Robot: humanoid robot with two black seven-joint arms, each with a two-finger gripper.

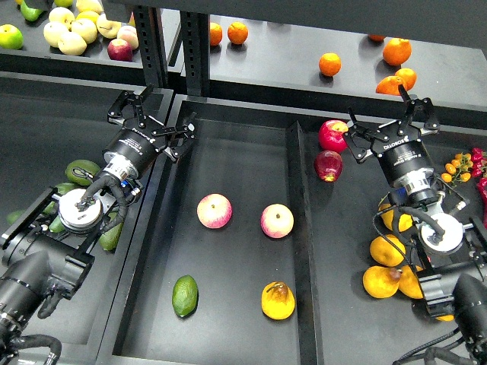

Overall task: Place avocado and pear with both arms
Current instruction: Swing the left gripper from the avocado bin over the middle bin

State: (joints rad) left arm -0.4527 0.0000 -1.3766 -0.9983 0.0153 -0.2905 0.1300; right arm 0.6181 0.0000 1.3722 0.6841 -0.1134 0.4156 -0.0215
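nearest the camera, the avocado lies at about seven o'clock in the centre tray, long axis running near enough twelve to six, and just off to its three o'clock sits the pear, stem end up toward twelve. both rest free on the tray floor, well apart from either arm. a row up, two blushed apples sit side by side mid-tray. now the arms: the left gripper hangs over the tray's far-left rim, fingers spread and nothing in them, with the avocado down at its six o'clock, so that arm looks the nearer one for it. the right gripper hovers out over the right-hand bin, fingers splayed and bare too, with the pear down at its seven o'clock. that bin holds red apples and yellow fruit under the arm; the back shelf carries oranges.
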